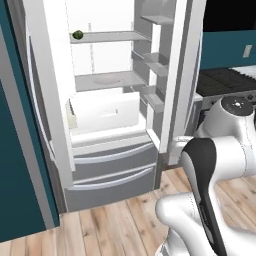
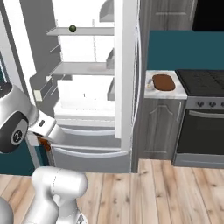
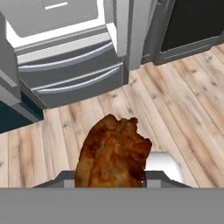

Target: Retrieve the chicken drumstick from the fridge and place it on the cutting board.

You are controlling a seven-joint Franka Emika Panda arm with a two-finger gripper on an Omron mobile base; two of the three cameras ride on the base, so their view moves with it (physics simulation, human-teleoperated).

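Above the wood floor (image 3: 175, 100), just outside the open fridge (image 1: 107, 107), the claw (image 3: 109, 183) is clamped on the chicken drumstick (image 3: 113, 153), well apart from the cutting board (image 2: 163, 82) on the surface (image 2: 151, 92).

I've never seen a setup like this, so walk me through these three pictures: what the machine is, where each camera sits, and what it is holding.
This is a rendered kitchen with a white robot arm on a driving base. Two cameras ride on the base, left and right behind the arm, facing the tall white fridge, which stands open. The third camera sits on the hand. There the reddish-brown chicken drumstick sits in the shut gripper, above the wooden floor. A small round green vegetable lies on a fridge shelf. The dark-brown oblong cutting board waits on the counter beside the stove.
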